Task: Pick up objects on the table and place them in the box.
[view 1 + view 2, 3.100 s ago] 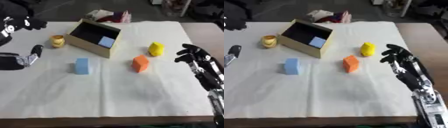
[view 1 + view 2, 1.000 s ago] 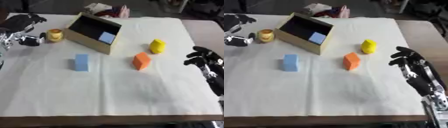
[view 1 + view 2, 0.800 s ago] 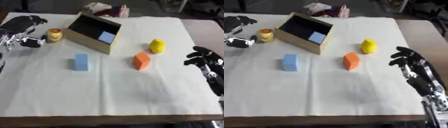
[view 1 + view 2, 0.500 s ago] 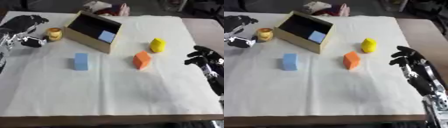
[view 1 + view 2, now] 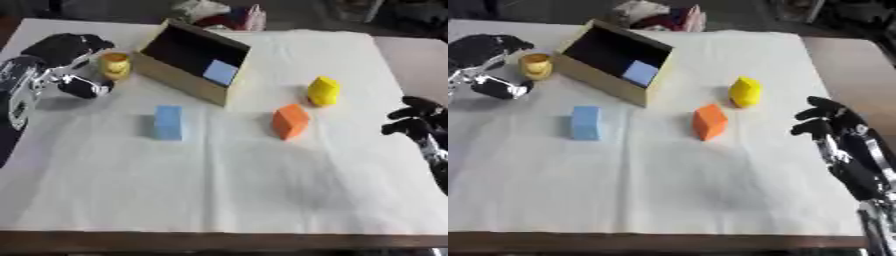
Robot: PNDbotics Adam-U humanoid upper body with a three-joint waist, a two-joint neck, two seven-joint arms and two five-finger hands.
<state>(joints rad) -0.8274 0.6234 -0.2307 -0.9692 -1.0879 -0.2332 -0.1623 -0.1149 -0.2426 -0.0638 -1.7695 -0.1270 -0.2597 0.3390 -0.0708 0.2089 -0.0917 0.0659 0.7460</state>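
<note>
Since three seconds ago your left hand (image 5: 66,62) has come down from above the left side of the table to the far left corner, and now it sits just beside the small yellow cup (image 5: 115,65). Its fingers arch over the cup's left side and the thumb is curled below, but they are apart and nothing is held between them — whether a fingertip touches the cup you cannot tell from these views.

Your right hand (image 5: 833,127) stays at the right edge of the cloth, fingers relaxed and spread, holding nothing. It is well apart from all the objects.

On the white cloth (image 5: 227,185) the box (image 5: 194,60) stands upright, with the dark opening facing up. One light blue block (image 5: 220,72) is already inside it, against the right inner wall. The yellow cup stands upright just beside the left end of the box.

Three objects are out on the cloth: a blue block (image 5: 168,121) in front of the box, an orange block (image 5: 290,121) to the right of it, and a yellow block (image 5: 323,91) a little farther back, near the orange one but not touching it.
</note>
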